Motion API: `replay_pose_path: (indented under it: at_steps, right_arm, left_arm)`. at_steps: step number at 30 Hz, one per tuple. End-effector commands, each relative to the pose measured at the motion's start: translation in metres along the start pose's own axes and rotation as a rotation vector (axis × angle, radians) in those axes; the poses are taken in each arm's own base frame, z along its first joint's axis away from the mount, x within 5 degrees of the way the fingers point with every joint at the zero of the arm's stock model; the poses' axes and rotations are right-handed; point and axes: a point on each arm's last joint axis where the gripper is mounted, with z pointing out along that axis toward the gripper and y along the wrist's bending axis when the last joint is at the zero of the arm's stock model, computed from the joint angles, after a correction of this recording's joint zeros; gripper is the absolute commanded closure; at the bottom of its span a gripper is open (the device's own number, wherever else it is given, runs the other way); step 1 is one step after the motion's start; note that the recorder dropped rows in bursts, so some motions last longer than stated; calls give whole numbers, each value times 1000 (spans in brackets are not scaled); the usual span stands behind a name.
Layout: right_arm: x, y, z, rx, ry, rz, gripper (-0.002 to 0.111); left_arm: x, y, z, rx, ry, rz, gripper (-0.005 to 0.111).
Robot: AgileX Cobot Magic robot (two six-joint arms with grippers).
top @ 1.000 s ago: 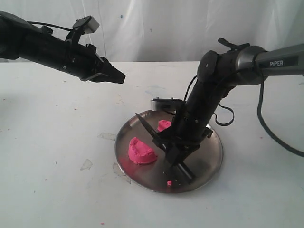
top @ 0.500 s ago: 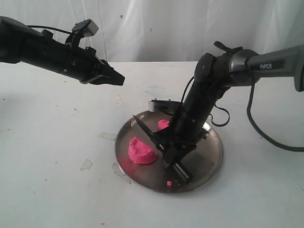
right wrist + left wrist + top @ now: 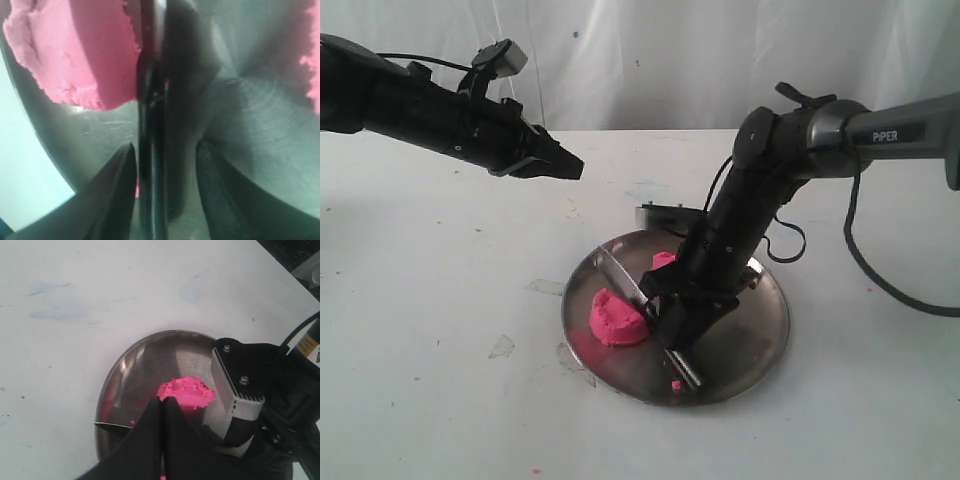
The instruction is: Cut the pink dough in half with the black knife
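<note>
The pink dough lies in two pieces on a round steel plate point(image 3: 760, 345). The larger piece point(image 3: 615, 318) sits toward the plate's left side, its flat cut face turned to the middle. The smaller piece point(image 3: 665, 262) sits farther back, near the rim. Between them lies the black knife point(image 3: 618, 278), tilted up on its edge on the plate, its tip pointing to the back-left rim and its handle running toward the front rim. In the right wrist view the blade point(image 3: 150, 150) runs right along the cut face of one piece point(image 3: 75, 55), touching it. A tiny pink crumb point(image 3: 676, 385) rests by the handle's end.

The right gripper point(image 3: 672, 335) reaches down over the knife's handle, its fingers point(image 3: 117, 195) spread to either side with a gap showing, not pinching it.

The left gripper point(image 3: 570, 165) hangs in the air over the white counter point(image 3: 440, 300), back and left of the plate, well apart from it, with its fingers point(image 3: 150, 425) pressed together on nothing.
</note>
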Motion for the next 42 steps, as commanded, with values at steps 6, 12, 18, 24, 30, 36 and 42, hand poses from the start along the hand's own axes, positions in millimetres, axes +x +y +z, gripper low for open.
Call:
replay_pose_path:
  at_steps: [6,12,18,24,30,36,42]
  right_arm:
    - [10,8,-26,65,7,-46,70]
    - [18,17,-49,140,-73,-38,70]
    - [36,39,-82,177,-196,-42,70]
    - [73,64,-113,217,-336,-67,85]
    - [108,85,-137,255,-584,-78,108]
    - [134,100,-154,268,-778,-81,108]
    - [158,104,-152,289,-837,-86,108]
  left_arm:
    - [-15,-28,-25,78,-37,23,107]
    - [-22,-50,-47,102,-29,52,107]
    - [-27,-72,-66,146,-19,43,107]
    - [-26,-84,-83,108,41,29,107]
    - [-18,-92,-96,31,36,3,107]
    - [1,-96,-105,-77,-30,-25,107]
    - [20,-93,-104,-129,-32,-58,107]
